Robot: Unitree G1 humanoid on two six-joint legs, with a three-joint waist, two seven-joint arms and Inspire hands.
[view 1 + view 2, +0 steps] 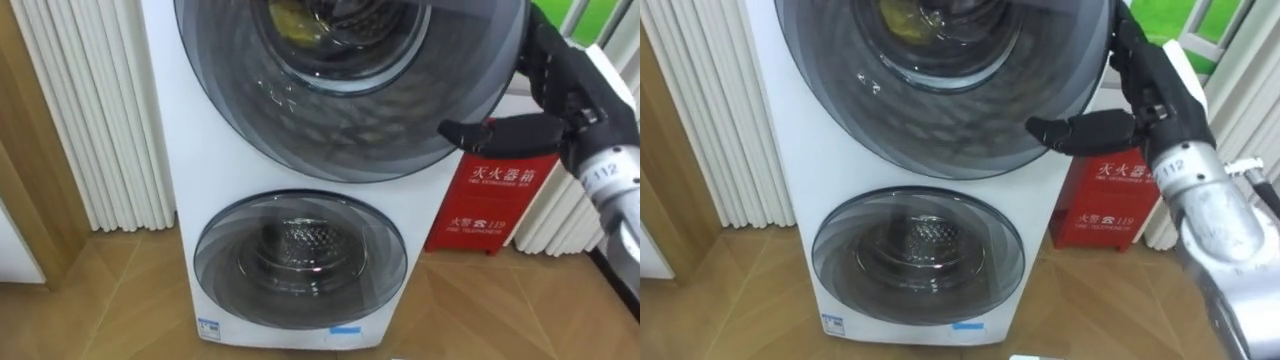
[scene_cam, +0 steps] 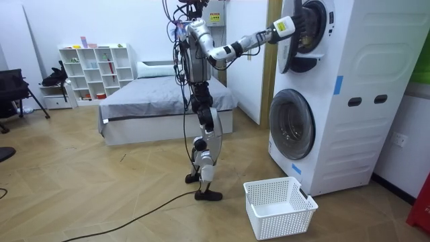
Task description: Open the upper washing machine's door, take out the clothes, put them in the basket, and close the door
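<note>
Clothes (image 1: 290, 20): a yellow item, likely a garment, shows through the glass of the upper door (image 1: 340, 120), inside the upper drum of the stacked washing machine (image 2: 349, 87). Nothing has been taken out.

The right hand (image 1: 565, 90) lies against that door's right rim. It has not closed on the rim.

In the room view the robot stands before the machine, arm raised, and the upper door appears swung partly off the front. Judged stage: opening. Reaching in, drawing the clothes out and depositing them remain.

The lower door (image 1: 300, 255) is closed, its drum apparently empty. A white basket (image 2: 282, 218) stands empty on the floor before the machine.

Obstruction: the upper door itself stands between hand and drum. A red box (image 1: 495, 200) sits beside the machine, clear of the work.
</note>
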